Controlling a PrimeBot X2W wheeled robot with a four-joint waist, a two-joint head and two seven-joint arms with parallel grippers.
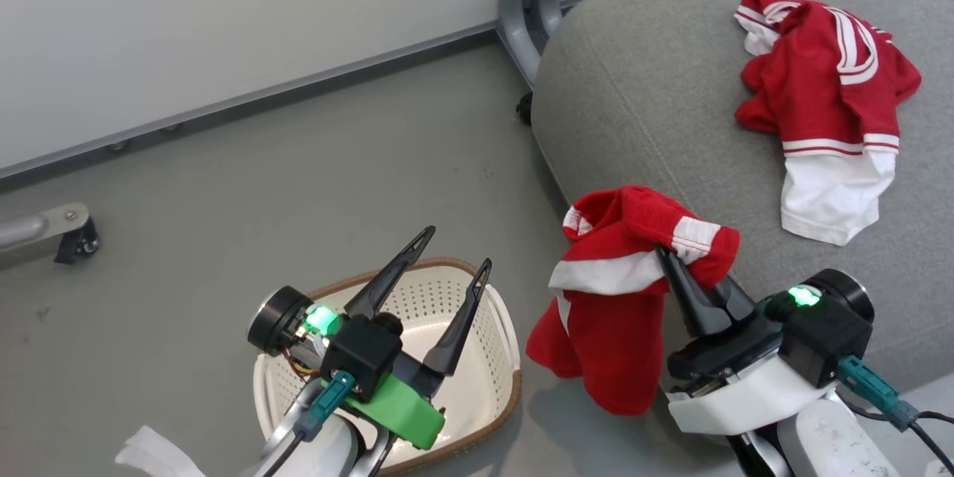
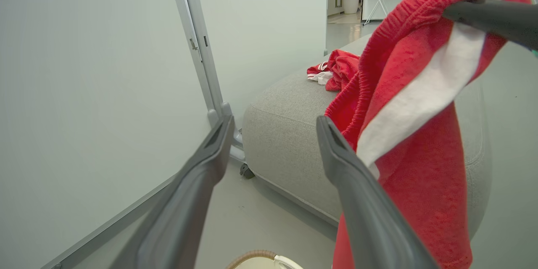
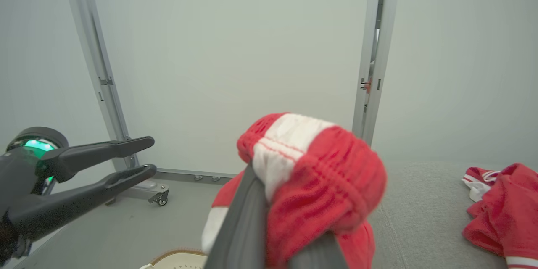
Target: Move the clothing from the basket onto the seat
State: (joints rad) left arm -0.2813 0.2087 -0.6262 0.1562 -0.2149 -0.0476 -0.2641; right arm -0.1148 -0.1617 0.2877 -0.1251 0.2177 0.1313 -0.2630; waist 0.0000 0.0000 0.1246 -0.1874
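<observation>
One soft red garment with a white band is hanging from the right gripper's clamped fingers beside the big grey fabric seat's near edge, the cushion lying ahead-right. Meanwhile the left gripper's fingers are gaping wide over the cream perforated basket.

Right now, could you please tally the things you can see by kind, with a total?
Red garments: 2, the lying garment on the seat and the held garment in the right gripper
Baskets: 1, the basket
Seats: 1
Grippers: 2, the left gripper open, the right shut
Total: 6
</observation>
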